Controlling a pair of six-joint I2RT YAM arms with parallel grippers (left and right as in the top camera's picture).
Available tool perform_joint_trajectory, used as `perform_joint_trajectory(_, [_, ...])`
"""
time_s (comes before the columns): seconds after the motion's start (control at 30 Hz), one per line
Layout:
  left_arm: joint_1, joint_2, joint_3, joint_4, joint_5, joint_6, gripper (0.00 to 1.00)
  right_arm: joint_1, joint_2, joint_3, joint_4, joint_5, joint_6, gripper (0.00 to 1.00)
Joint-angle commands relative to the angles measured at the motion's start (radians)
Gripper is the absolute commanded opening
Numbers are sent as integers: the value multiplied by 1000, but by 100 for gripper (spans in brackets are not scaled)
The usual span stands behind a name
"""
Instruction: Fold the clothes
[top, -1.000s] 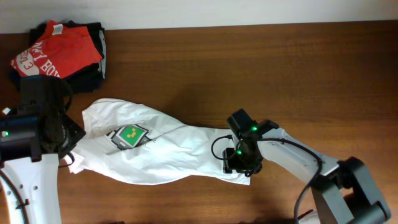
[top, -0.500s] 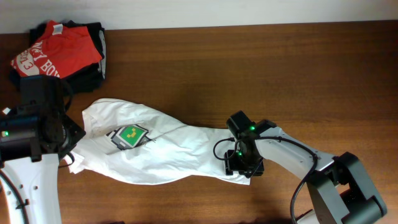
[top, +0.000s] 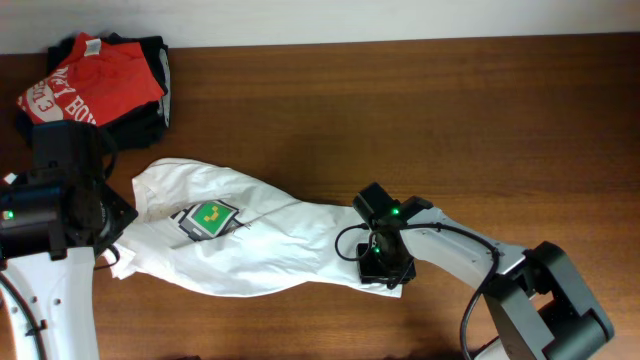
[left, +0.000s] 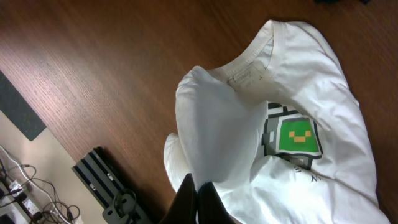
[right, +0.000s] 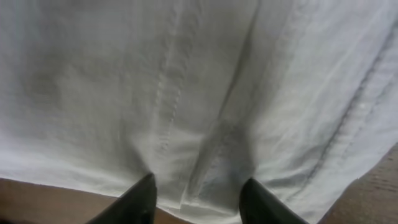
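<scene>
The table (top: 450, 120) carries the white T-shirt (top: 270, 240), bunched left of centre. The left gripper (left: 196, 190) clamps fabric near the collar. The right gripper (right: 198, 190) straddles the hem with its jaws apart. Seat the hem fully between the fingers before closing.

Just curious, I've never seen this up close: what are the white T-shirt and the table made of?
The white T-shirt looks like soft, matte cotton-type knit: it creases and drapes, with stitched seams and a ribbed collar. The table looks like dark brown wood or wood-look laminate, smooth with a slight sheen; grain lines show, but which it is stays unclear.
</scene>
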Motion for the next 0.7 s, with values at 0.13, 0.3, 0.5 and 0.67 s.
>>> perform_joint_trajectory(0.13, [5,0,5,2,-22,16,0,4,18,106,-80,90,11,18])
perform_joint_trajectory(0.3, [5,0,5,-1,-21,16,0,4,14,209,-182,124,11,4])
perform_joint_trajectory(0.5, [5,0,5,-28,-21,16,0,6,2,180,-230,143,8,37])
perform_joint_trajectory(0.67, [5,0,5,-31,-21,16,0,6,2,77,-89,56,13,41])
